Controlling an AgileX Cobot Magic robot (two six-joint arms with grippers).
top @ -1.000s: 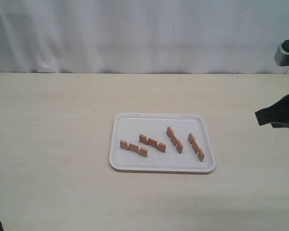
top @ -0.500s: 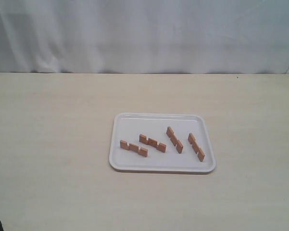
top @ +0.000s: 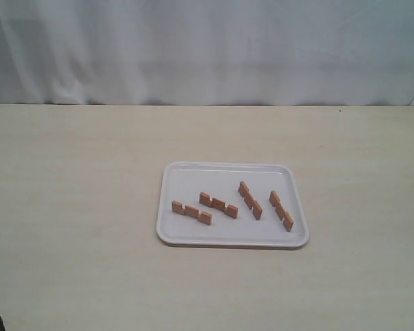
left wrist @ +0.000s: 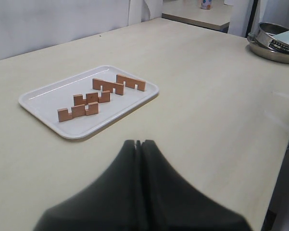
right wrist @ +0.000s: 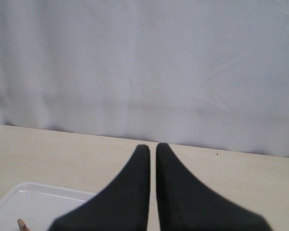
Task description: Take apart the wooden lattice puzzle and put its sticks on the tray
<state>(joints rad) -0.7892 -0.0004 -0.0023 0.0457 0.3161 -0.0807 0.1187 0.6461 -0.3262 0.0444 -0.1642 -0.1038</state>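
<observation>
Left gripper [left wrist: 138, 143]: fingers pressed together with nothing between them. It hangs over bare table [left wrist: 216, 110].
Right gripper [right wrist: 149, 147]: fingers all but together, only a thin slit between, nothing held. It faces the white backdrop [right wrist: 144, 62].
Bearing from left gripper: the tray [left wrist: 38, 94] lies ahead and off the gripper's line, well apart from the fingertips.
Bearing from right gripper: only a tray corner and one stick end show at the frame edge. The fingers hide the rest.
Nearer arm: neither gripper shows over the table in the exterior view. The tray sits a little right of middle there, so I judge the right arm's side nearer.
Wooden lattice puzzle: no assembled grid anywhere in view.
Sticks [top: 218, 205]: four, all inside the tray rim, none touching another.
Left pair [top: 191, 212]: in the exterior view the long axes run mostly across, with the right ends dipping toward the camera.
Right pair [top: 250, 200]: a steeper diagonal, far-left to near-right, roughly parallel and apart.
Pose: in the left wrist view the sticks seem to stand on a long edge with notches opening upward.
Task state: judged complete, so no pick is called for. Any regrasp would need the jaws square to a stick's long axis.
</observation>
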